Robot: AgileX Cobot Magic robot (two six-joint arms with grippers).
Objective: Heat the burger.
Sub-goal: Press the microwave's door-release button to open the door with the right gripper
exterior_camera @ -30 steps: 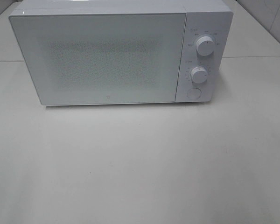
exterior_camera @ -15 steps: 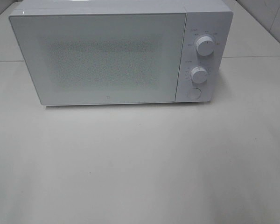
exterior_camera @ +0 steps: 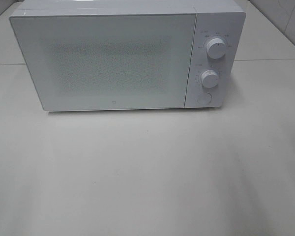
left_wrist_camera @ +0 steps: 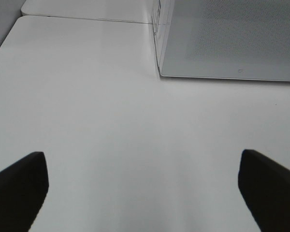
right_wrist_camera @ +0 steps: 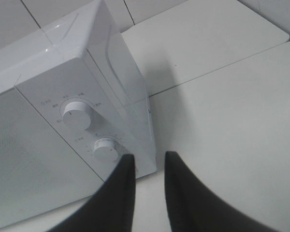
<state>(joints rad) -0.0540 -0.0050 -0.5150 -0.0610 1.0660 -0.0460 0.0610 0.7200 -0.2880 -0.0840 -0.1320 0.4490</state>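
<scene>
The burger is out of view in every view. A white microwave (exterior_camera: pixel 108 59) stands at the back of the table with its door shut, and its speckled window shows nothing inside. Neither gripper appears in the exterior high view. In the left wrist view my left gripper (left_wrist_camera: pixel 142 157) is wide open over bare tabletop, short of the microwave's (left_wrist_camera: pixel 222 38) lower front corner. In the right wrist view my right gripper (right_wrist_camera: pixel 149 155) has its two dark fingers close together with a narrow gap and nothing between them, near the microwave's (right_wrist_camera: pixel 63 145) control panel.
The control panel carries an upper knob (exterior_camera: pixel 216 48), a lower knob (exterior_camera: pixel 209 78) and a round button (exterior_camera: pixel 204 98). The white table (exterior_camera: pixel 147 172) stretches in front of the microwave. A seam between two tabletops (right_wrist_camera: pixel 222 65) runs behind it, and a tiled wall stands at the back.
</scene>
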